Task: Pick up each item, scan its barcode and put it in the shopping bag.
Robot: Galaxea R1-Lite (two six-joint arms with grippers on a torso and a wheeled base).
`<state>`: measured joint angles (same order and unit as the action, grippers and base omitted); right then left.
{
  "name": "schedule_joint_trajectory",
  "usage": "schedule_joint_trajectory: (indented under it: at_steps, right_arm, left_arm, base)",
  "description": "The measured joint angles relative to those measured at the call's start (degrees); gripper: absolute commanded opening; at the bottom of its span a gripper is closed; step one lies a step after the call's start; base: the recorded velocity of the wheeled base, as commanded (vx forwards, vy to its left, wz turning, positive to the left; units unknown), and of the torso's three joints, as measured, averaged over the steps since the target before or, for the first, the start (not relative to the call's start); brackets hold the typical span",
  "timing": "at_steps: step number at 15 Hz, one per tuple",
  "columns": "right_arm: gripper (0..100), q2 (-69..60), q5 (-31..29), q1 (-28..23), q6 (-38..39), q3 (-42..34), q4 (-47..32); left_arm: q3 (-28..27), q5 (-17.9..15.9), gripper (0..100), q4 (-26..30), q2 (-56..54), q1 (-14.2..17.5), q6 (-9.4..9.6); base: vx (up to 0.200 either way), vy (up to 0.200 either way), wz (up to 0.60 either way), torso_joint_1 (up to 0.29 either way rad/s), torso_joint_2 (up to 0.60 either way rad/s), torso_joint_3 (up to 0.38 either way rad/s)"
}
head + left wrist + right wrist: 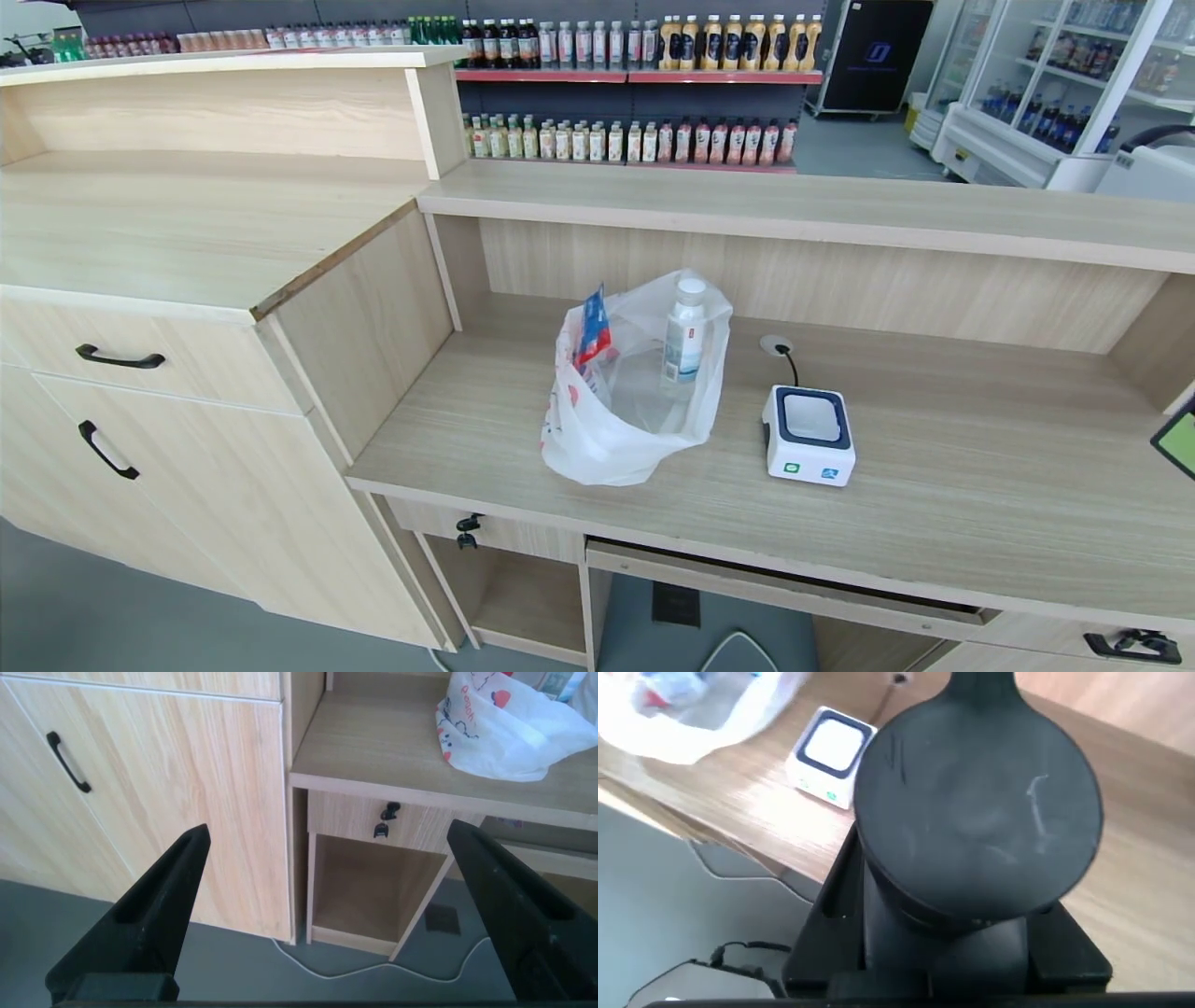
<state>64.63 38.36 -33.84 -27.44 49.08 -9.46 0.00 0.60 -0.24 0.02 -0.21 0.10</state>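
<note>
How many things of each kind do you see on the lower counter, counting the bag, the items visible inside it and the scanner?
Shopping bag: 1
Bottle, standing inside the bag: 1
Red and blue packet, inside the bag: 1
Scanner, beside the bag: 1
Total: 4

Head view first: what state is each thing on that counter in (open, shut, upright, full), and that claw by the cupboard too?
shopping bag: mouth open, standing on the counter, two items inside.
bottle: upright in the bag, cap on.
packet: standing on end in the bag.
scanner: window facing up, nothing on it, cable attached.
drawer: shut, key in its lock.
left gripper: open, empty, held high before the cabinet.
</note>
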Motion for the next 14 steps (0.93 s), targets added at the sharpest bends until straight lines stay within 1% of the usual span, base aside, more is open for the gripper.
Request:
schedule_joint_trajectory:
  at_steps: [2,3,4,5,6,8,9,10,11,14]
  right_arm:
    - [0,-1.22,-16.47,6.97,5.8,-1.26,1.67]
    - [0,-1.79,-23.39,11.58,11.68,-2.33,6.29]
    - [0,-2.05,-29.59,15.52,15.63,-3.46,14.06]
    - [0,-1.93,-37.28,19.46,17.51,-4.79,20.81]
    - [0,-1.3,-47.42,23.43,18.41,-6.14,25.71]
    - [0,0.6,-67.34,29.55,19.13,-7.61,29.73]
    - [0,1.68,-74.0,32.55,19.26,-8.12,30.37]
    - [0,2.45,-75.64,34.68,19.1,-8.51,29.49]
    - [0,2.97,-75.58,35.95,19.04,-8.84,28.59]
    - [0,3.0,-68.28,38.83,16.41,-8.51,28.48]
  left_arm:
    - [0.0,0.0,100,0.0,0.0,0.05,0.0]
    - [0.0,0.0,100,0.0,0.0,0.05,0.0]
    - [0.0,0.0,100,0.0,0.0,0.05,-0.02]
    - [0.0,0.0,100,0.0,0.0,0.05,0.0]
    - [0.0,-0.02,100,0.0,0.0,0.0,0.0]
    - [0.0,0.0,100,0.0,0.0,0.02,0.0]
    - [0.0,0.0,100,0.0,0.0,0.05,0.0]
    - [0.0,0.0,100,0.02,0.0,0.05,0.0]
    - [0.0,0.0,100,0.0,0.0,0.02,0.0]
    - [0.0,-0.02,100,0.0,0.0,0.0,0.0]
  base:
    - [0.0,0.0,0.0,0.0,0.0,0.0]
    - [0.0,0.0,0.0,0.0,0.0,0.0]
    - [0.0,0.0,0.0,0.0,0.0,0.0]
    - [0.0,0.0,0.0,0.0,0.0,0.0]
    - [0.0,0.0,0.0,0.0,0.0,0.0]
    - [0.0,0.0,0.0,0.0,0.0,0.0]
    - [0.0,0.0,0.0,0.0,0.0,0.0]
    - [0.0,0.0,0.0,0.0,0.0,0.0]
    - [0.0,0.0,0.6,0.012,0.01,0.002]
    - [0.0,0.0,0.6,-0.002,0.0,0.002]
